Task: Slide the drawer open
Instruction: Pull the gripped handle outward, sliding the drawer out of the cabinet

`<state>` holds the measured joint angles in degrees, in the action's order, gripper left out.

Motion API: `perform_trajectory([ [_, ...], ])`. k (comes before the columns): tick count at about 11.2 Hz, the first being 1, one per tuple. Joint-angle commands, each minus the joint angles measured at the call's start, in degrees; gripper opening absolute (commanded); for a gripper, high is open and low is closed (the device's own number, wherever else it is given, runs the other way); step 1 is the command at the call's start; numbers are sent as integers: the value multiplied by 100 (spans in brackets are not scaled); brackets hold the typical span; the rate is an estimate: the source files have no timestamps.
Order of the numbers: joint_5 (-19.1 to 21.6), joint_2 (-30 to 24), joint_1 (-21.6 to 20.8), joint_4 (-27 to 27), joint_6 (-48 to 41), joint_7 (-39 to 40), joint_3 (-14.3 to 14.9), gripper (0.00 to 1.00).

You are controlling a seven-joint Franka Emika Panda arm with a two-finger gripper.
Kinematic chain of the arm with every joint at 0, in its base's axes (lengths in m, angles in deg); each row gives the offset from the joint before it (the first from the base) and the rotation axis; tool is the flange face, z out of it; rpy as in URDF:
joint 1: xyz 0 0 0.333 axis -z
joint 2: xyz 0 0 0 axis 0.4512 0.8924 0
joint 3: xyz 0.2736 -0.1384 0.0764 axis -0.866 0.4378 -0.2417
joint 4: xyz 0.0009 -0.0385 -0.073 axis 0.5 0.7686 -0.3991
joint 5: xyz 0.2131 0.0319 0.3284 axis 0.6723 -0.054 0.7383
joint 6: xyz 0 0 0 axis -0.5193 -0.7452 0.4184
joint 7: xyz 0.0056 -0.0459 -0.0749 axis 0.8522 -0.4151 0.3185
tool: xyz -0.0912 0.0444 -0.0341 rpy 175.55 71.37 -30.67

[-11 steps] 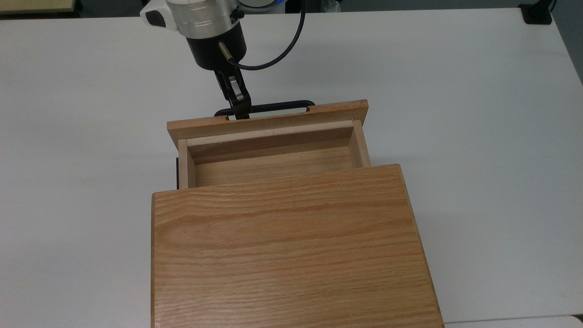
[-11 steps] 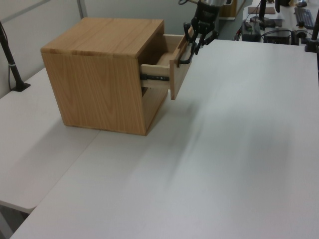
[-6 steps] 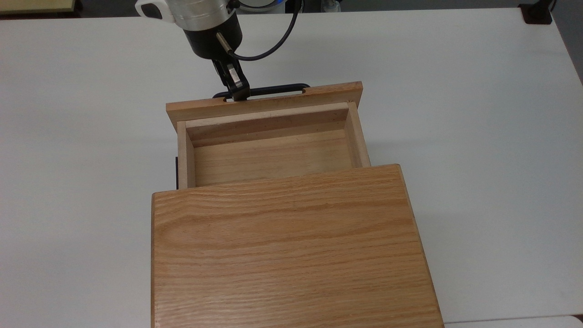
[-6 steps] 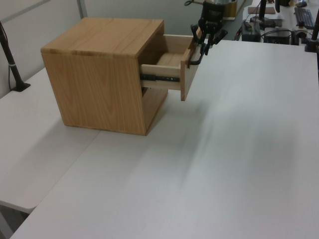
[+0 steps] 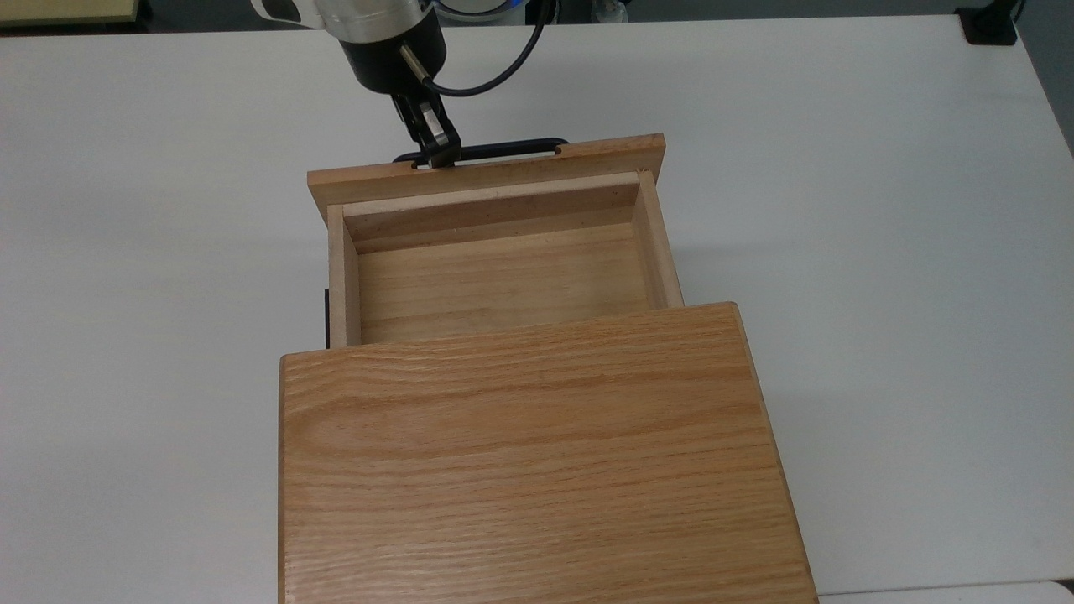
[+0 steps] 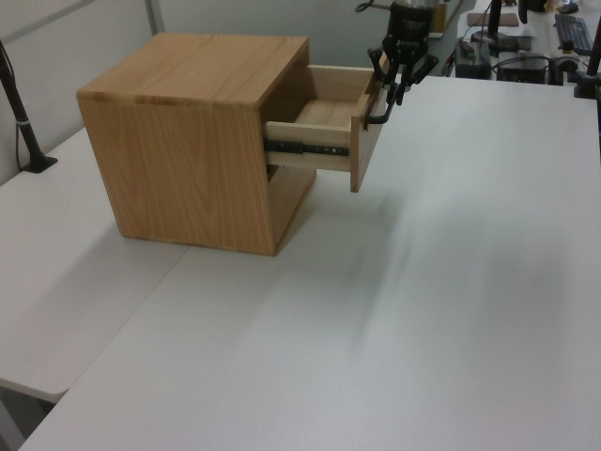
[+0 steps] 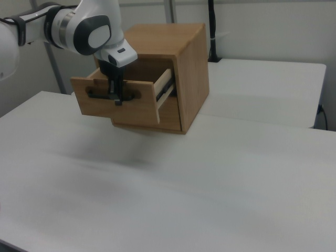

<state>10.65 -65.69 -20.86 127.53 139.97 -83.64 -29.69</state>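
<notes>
Gripper [image 5: 436, 155] clamps handle [image 5: 503, 152] | drawer [image 5: 495, 277] out | no legible writing

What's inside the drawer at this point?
The exposed part of the drawer shows only its bare wooden floor and walls, with nothing lying in it. Its rear portion sits under the cabinet top, so that part cannot be checked.

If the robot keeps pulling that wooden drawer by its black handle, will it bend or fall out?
The drawer looks like stiff wood, so it probably won't bend. It rides on a metal rail into the cabinet, so it likely slides straight and stays held up. The gripper grasps the handle off-center, toward the top view's left, so it might drag slightly crooked.
</notes>
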Motion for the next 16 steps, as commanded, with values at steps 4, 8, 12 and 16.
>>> perform_trajectory([
  [4, 81, -820, -16, 1231, -276, 577, -22, 16],
  [8, 81, -1059, -16, 1549, -276, 604, -22, 16],
  [12, 46, -1068, -25, 1576, -320, 586, -22, 100],
  [16, 20, -1094, -16, 1532, -574, 604, -13, 100],
])
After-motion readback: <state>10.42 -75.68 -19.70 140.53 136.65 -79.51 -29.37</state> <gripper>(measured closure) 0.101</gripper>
